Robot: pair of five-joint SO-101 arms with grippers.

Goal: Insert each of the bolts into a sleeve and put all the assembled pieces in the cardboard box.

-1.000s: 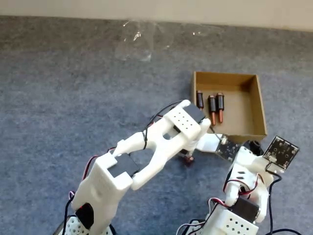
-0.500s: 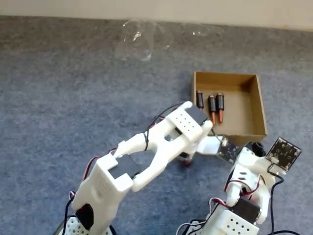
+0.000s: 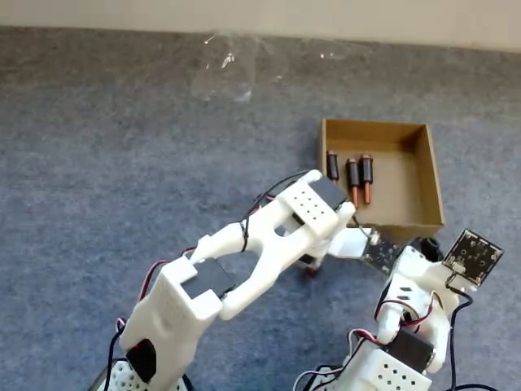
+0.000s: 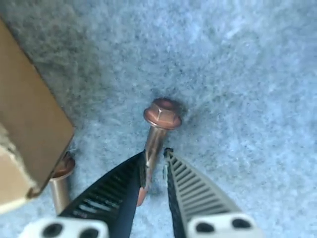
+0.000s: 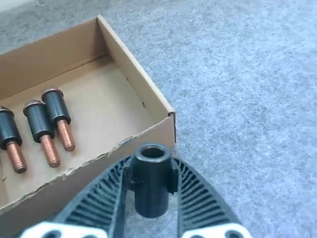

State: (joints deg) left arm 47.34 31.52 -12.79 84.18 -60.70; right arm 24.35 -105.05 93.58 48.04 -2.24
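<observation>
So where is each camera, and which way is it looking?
High view: fixed above the table, looking down on the left arm, right arm and cardboard box.
Left wrist view: on the left arm, looking down its gripper at the bolt it grips.
Right wrist view: on the right arm, looking past its gripper, holding a sleeve, into the box.
Shared: high and right wrist views both show three assembled pieces.

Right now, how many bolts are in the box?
3 bolts lie side by side in the box: one nearest the wall, one in the middle, one beside it. The box floor shows almost whole, so none seems hidden.
</observation>
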